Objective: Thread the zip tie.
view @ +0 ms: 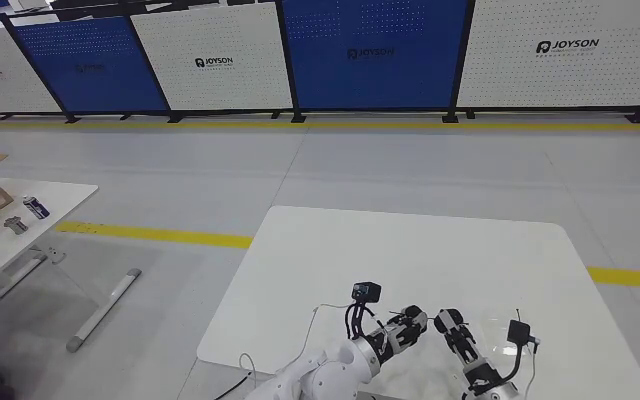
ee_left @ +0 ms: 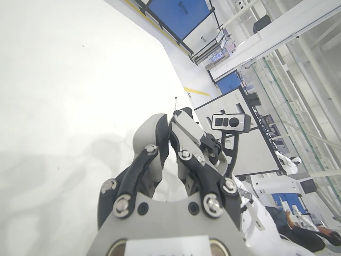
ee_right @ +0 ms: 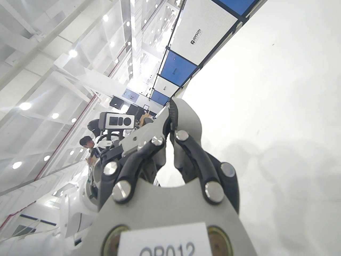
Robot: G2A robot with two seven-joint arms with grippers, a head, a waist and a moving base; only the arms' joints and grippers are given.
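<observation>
Left gripper and right gripper both clamped shut, tips close; I can't tell which pinches the thin zip tie, so any slip or skew could botch my threading.

The left arm and the right arm are angling inward, holding the left gripper and the right gripper just beside each other. Their tips are nearly meeting, though whether they are touching is hard to tell. The left gripper is pressing its fingers together, with no gap showing between the pads. The right one is doing likewise (its fingers are lying flush along their dark inner faces), pointing across toward its partner's tip.
</observation>
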